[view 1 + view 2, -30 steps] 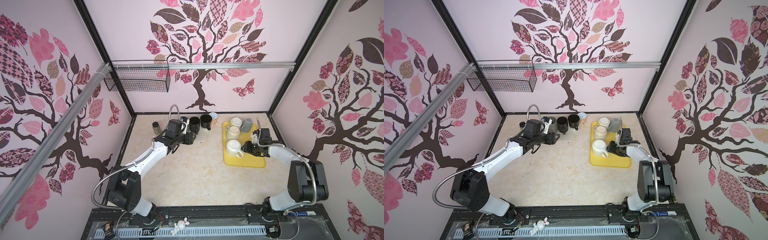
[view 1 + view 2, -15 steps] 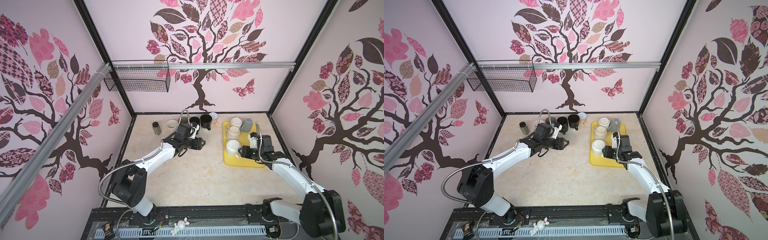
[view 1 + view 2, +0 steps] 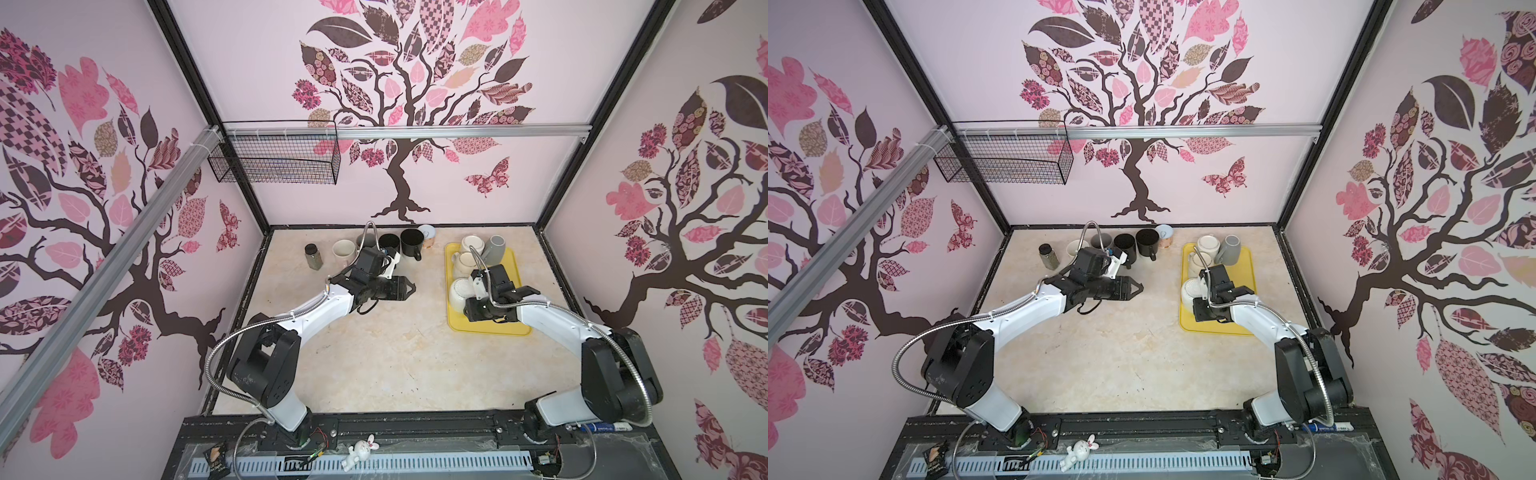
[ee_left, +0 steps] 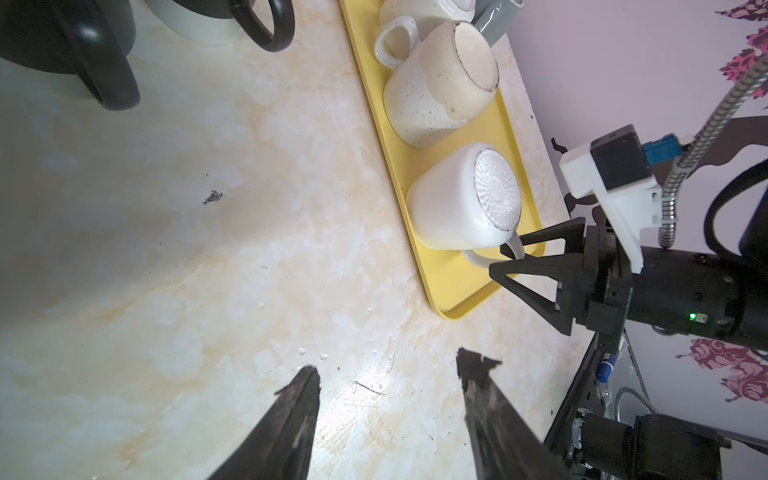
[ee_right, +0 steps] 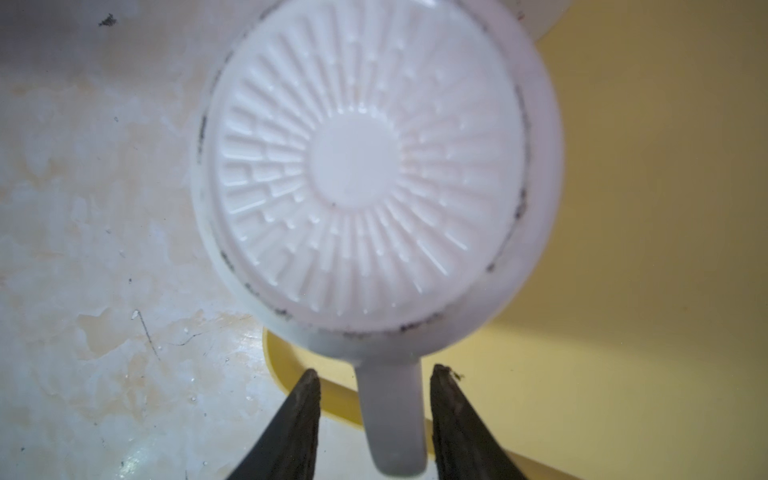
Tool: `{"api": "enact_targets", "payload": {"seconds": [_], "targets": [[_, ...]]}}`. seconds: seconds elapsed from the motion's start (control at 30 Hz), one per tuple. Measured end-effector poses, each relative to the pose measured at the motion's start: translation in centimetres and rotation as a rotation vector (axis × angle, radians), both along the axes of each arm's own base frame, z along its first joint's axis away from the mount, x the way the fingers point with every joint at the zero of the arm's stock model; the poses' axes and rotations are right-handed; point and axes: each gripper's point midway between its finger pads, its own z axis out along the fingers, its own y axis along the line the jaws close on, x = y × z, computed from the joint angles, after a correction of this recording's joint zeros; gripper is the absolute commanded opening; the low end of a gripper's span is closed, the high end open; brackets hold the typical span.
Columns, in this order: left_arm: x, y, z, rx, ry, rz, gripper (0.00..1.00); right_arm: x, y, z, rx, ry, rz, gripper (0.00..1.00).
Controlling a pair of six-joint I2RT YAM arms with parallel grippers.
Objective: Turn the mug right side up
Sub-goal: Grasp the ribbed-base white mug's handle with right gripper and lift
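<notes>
Mug (image 5: 365,166) inverted, handle (image 5: 392,419) inside right end effector (image 5: 376,370)

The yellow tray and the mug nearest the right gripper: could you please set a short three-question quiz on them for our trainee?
1. True or false: the white mug on the yellow tray stands with its ribbed base up.
2. What lies between the fingers of the right gripper? A) the mug's handle B) the mug's rim C) nothing
3. What does the left gripper hold?

Key: 1 true. 2 A; a gap shows on each side, so the handle is not yet gripped. 3 nothing; it is open over the table.
</notes>
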Motion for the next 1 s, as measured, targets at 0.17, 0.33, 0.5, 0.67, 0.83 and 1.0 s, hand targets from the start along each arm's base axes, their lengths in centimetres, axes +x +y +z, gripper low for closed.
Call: {"api": "enact_targets", "payload": {"seconds": [0.17,0.33,0.5,0.67,0.83,1.0], "targets": [[-0.1,0.1,-0.1,0.003,0.004,0.001,0.57,1.0,-0.8,0.2,-0.057,-0.003,-0.019,0.25],[-0.1,0.1,-0.2,0.004,0.006,0.000,0.57,1.3,-0.8,0.2,-0.075,-0.005,-0.009,0.00],[-0.8,0.3,-0.9,0.008,0.023,-0.007,0.58,1.1,-0.9,0.3,-0.080,-0.004,-0.011,0.00],[-1.3,0.3,0.0,-0.026,0.011,-0.027,0.60,0.5,-1.1,1.9,-0.063,-0.042,-0.015,0.00],[-1.4,1.0,2.1,-0.096,-0.020,-0.011,0.61,-0.2,-0.5,5.1,0.037,-0.150,-0.042,0.00],[-1.4,2.2,4.2,-0.163,-0.050,0.032,0.65,-0.4,0.8,7.7,0.202,-0.251,-0.081,0.00]]}}
